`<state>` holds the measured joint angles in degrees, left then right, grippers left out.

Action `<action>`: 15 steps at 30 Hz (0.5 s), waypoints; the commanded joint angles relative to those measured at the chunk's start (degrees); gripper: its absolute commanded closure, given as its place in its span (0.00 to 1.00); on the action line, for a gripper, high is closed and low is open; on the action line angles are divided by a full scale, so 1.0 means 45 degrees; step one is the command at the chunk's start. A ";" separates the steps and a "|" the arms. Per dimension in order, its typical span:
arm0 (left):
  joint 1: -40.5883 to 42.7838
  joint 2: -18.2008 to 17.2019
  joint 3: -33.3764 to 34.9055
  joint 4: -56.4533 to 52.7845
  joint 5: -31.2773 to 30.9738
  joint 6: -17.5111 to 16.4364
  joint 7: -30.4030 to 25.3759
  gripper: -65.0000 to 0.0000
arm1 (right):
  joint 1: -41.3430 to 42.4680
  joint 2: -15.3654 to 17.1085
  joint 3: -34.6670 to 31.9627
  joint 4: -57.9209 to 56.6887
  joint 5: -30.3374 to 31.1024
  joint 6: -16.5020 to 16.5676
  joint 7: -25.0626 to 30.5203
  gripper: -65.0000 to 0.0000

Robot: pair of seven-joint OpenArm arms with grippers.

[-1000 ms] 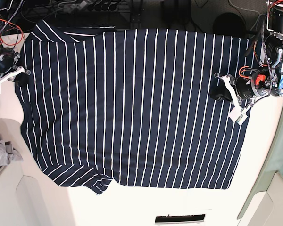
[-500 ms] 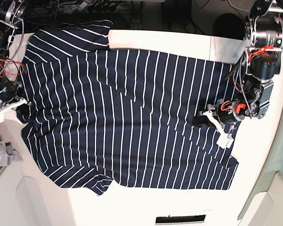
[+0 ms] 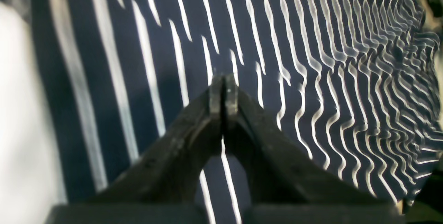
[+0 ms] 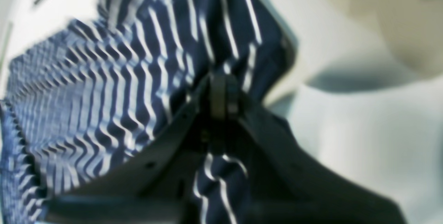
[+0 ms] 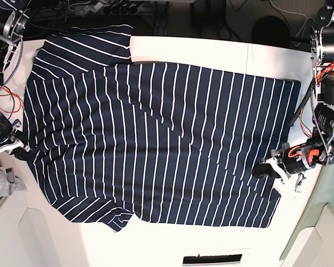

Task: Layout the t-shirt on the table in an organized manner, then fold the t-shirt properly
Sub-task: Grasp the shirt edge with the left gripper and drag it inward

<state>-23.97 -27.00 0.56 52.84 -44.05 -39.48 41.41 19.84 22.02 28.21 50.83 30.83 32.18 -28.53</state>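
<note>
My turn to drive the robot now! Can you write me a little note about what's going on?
Left gripper: shut and empty, over the t-shirt near its hem edge.
Right gripper: shut and empty, over the t-shirt at the opposite edge.
The t-shirt lies spread across the table, mostly flat, with diagonal creases and one sleeve bunched at the near edge.
Done: roughly laid out.
Left: smooth it, then fold.
</note>
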 commanded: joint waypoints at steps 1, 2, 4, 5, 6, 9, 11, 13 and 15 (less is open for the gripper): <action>-0.0359 -0.0121 -0.0034 0.0175 0.0019 -0.0115 -0.0505 1.00 | 0.0282 0.0204 0.0034 0.0277 0.0369 0.0155 -0.0083 1.00; -0.0355 -0.0078 -0.0034 0.0165 0.0461 -0.0115 -0.0894 1.00 | 0.0282 0.0170 0.0034 0.0282 0.0597 0.0160 -0.0374 1.00; -0.0350 0.0151 -0.0034 -0.0039 0.1472 0.0209 -0.1360 1.00 | 0.0282 -0.0015 0.0034 0.0277 0.0767 0.0194 -0.1093 1.00; -0.0350 0.0311 -0.0034 -0.0291 0.1831 0.0423 -0.1496 1.00 | 0.0282 -0.0180 0.0034 0.0277 0.0767 0.0194 -0.1452 1.00; -0.0355 0.0452 -0.0034 -0.0593 0.2064 0.0437 -0.1603 1.00 | 0.0277 -0.0355 0.0034 0.0277 0.0772 0.0194 -0.1715 1.00; -0.0321 0.0782 -0.0034 -0.1326 0.2429 0.0437 -0.1627 1.00 | 0.0199 -0.0704 0.0034 0.0282 0.0685 0.0194 -0.1710 1.00; -0.0209 0.0806 -0.0034 -0.1632 0.2579 0.0437 -0.1336 1.00 | 0.0121 -0.0777 0.0034 0.0287 0.0777 0.0194 -0.1690 1.00; 0.0136 0.0665 -0.0034 -0.1651 0.2705 0.0437 -0.0928 1.00 | -0.0015 -0.0767 0.0034 0.0291 0.0831 0.0204 -0.1715 1.00; 0.0753 0.0321 -0.0034 -0.1647 0.2550 0.0267 -0.0879 1.00 | -0.0194 -0.0763 0.0034 0.0355 0.0899 0.0238 -0.1710 1.00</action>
<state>-19.97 -24.47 0.69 44.82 -33.10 -38.22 36.88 17.91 17.72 28.16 51.27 33.69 32.45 -37.32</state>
